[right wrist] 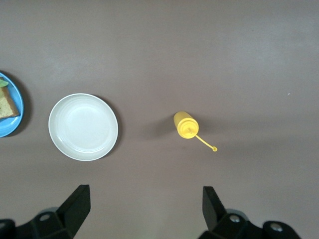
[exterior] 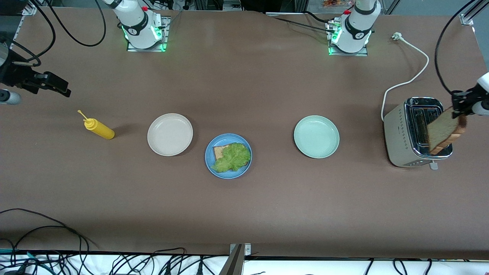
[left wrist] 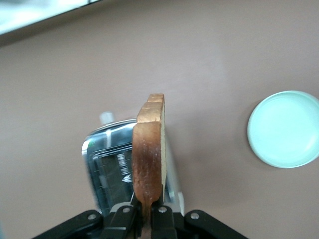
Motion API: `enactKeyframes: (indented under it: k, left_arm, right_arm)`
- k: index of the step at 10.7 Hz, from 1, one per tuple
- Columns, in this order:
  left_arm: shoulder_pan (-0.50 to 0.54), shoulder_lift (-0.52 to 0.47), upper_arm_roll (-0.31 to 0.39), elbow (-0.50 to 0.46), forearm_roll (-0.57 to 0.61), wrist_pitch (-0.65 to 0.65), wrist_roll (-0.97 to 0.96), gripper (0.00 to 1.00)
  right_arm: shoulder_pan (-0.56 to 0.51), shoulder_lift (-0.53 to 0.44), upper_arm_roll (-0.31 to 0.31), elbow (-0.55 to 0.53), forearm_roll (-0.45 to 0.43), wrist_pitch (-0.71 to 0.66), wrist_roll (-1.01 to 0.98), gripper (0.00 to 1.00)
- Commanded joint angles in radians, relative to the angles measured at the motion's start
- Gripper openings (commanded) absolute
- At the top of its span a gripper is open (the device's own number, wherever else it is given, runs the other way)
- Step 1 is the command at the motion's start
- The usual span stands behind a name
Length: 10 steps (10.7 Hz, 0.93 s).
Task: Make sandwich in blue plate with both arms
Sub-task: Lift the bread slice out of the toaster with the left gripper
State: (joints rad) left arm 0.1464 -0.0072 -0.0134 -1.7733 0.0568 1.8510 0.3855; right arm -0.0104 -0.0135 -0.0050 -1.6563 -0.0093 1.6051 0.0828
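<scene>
The blue plate (exterior: 229, 175) sits mid-table, between the beige and mint plates and nearer the front camera. On it lies a bread slice (exterior: 218, 151) with a ruffled green lettuce leaf (exterior: 233, 156) over most of it. My left gripper (exterior: 460, 109) is shut on the crust edge of a second bread slice (exterior: 445, 131), which hangs tilted over the toaster (exterior: 397, 133). The left wrist view shows this slice (left wrist: 148, 149) edge-on, pinched in the left gripper (left wrist: 147, 215). My right gripper (exterior: 64, 90) waits open and empty over bare table at the right arm's end.
A beige plate (exterior: 170, 134) and a yellow squeeze bottle (exterior: 98, 128) lie toward the right arm's end. A mint-green plate (exterior: 316, 136) sits between the blue plate and the toaster. The toaster's white cord (exterior: 414, 78) curls toward the bases.
</scene>
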Motion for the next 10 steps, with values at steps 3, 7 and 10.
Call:
enactKeyframes:
  k: [3,7,10]
  left_arm:
    - [-0.027,0.055,-0.114,-0.006,-0.206,-0.015,-0.312,0.0]
    - [-0.097,0.127,-0.174,-0.002,-0.311,-0.01,-0.548,0.0]
    - [-0.135,0.17,-0.192,0.009,-0.38,-0.006,-0.554,0.0]
  right_arm:
    - [0.017,0.0,-0.047,0.001,0.057,0.012,-0.052,1.0]
    - [0.018,0.0,-0.046,0.003,0.055,0.012,-0.052,1.0]
    - [0.017,0.004,-0.049,0.004,0.057,0.012,-0.054,1.0]
